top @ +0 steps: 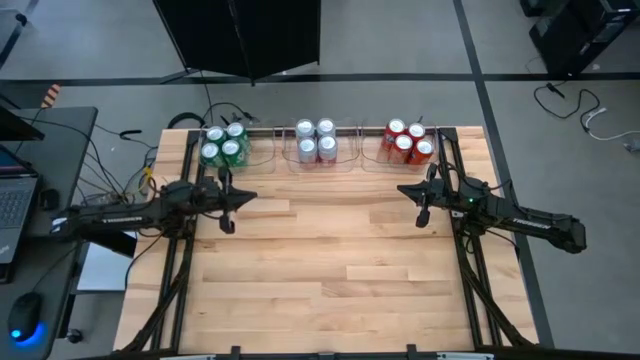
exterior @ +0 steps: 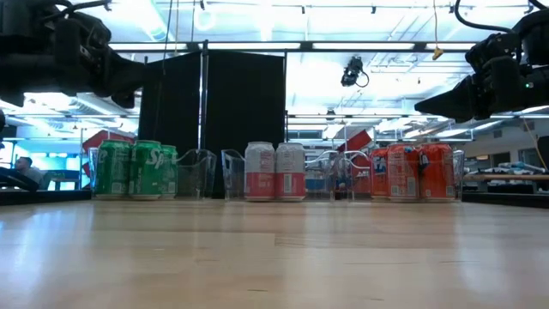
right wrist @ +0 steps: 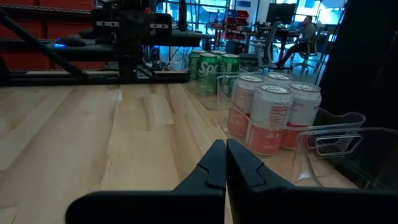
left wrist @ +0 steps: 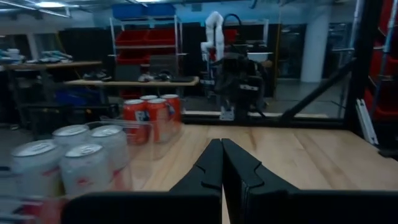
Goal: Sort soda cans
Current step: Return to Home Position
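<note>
Since the green cans (top: 222, 144), silver-white cans (top: 315, 141) and red cans (top: 409, 141) are all standing grouped in clear trays (right wrist: 339, 140) at the far edge of the surface (top: 330, 270), I am judging the sorting finished. The left gripper (left wrist: 221, 149) and right gripper (right wrist: 224, 149) are hovering nearby, fingers pressed together and empty; next I am only parking both arms.

The counter (top: 330, 270) was pale planked wood, smooth with a soft sheen. The soda cans (exterior: 260, 172) were glossy printed metal with bare silver tops. Their trays (exterior: 199, 172) were clear, shiny plastic. The left gripper (left wrist: 222, 163) and the right gripper (right wrist: 225, 163) looked matt black.
</note>
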